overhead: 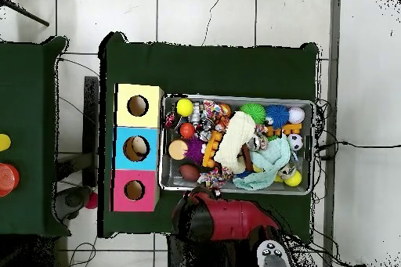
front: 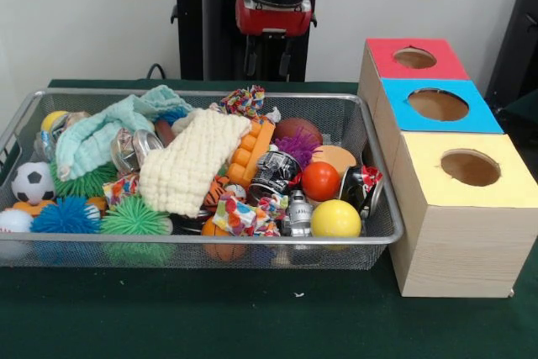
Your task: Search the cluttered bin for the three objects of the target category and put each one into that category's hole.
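A wire mesh bin (front: 382,233) holds mixed clutter. On top lie a cream knitted cloth (front: 189,166) and a mint towel (front: 105,128). Balls show at the near right: a yellow ball (front: 335,219) and a red ball (front: 320,181); a soccer ball (front: 32,182) sits at the left. Crushed cans (front: 274,176) lie in the middle. Beside the bin stands a wooden box with a red hole (front: 414,58), a blue hole (front: 438,104) and a yellow hole (front: 471,167). My gripper (front: 269,60) hangs open and empty above the bin's far rim. In the overhead view the arm (overhead: 227,218) hides it.
Spiky green (front: 133,218), blue (front: 65,216) and purple (front: 296,149) balls, an orange ridged toy (front: 250,153) and a colourful knotted toy (front: 244,100) fill the bin. The box (overhead: 138,148) touches the bin's (overhead: 165,182) side. Green cloth (front: 252,317) covers the table.
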Controlling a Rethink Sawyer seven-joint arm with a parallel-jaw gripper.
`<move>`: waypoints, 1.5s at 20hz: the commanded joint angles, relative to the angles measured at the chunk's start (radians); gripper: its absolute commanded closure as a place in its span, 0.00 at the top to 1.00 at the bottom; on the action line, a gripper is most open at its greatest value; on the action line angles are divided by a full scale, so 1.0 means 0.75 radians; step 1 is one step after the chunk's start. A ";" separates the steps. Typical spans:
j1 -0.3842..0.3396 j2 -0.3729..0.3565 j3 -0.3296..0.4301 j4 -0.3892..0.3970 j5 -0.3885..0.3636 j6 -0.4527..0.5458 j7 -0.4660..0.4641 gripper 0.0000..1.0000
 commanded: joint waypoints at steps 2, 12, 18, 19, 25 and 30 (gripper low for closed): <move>-0.041 0.136 -0.019 -0.062 -0.108 -0.062 0.116 1.00; -0.105 0.178 -0.013 -0.136 -0.228 -0.152 0.103 1.00; -0.097 0.222 -0.046 -0.162 -0.261 -0.274 0.154 1.00; -0.103 0.231 -0.046 -0.163 -0.265 -0.303 0.157 1.00; -0.085 0.260 -0.090 -0.163 -0.254 -0.458 0.188 1.00; -0.106 0.261 -0.074 -0.141 -0.238 -0.526 0.189 1.00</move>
